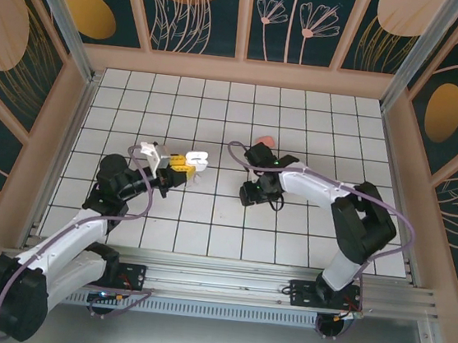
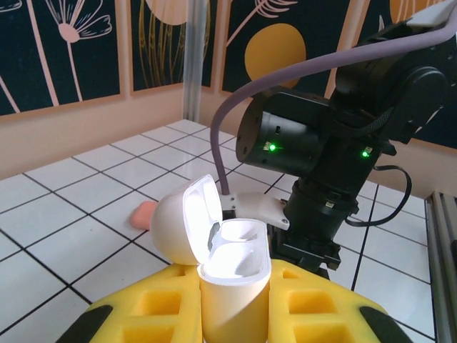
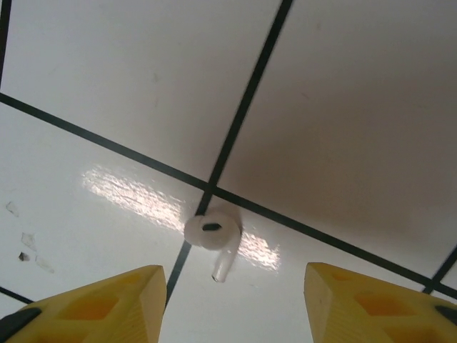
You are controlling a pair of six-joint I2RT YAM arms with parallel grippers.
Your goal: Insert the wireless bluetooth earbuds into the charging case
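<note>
My left gripper [image 2: 234,304] is shut on the white charging case [image 2: 230,282], which stands upright between the yellow fingers [image 2: 146,307] with its lid [image 2: 175,225] swung open to the left. In the top view the case [image 1: 198,160] is held above the tiles, left of the right arm. My right gripper [image 3: 233,277] points straight down at the floor, its jaws apart. One white earbud [image 3: 213,232] lies on a tile joint just beyond the fingertips [image 3: 146,282], untouched. A salmon-pink lump [image 1: 266,139] lies on the tiles behind the right wrist, and the same pink lump [image 2: 145,214] lies left of the case.
The right arm's black wrist [image 2: 321,143] hangs close behind the held case, with its purple cable [image 2: 285,75] arching over it. The white tiled floor [image 1: 220,104] is fenced by low wooden walls [image 1: 240,72] and metal posts.
</note>
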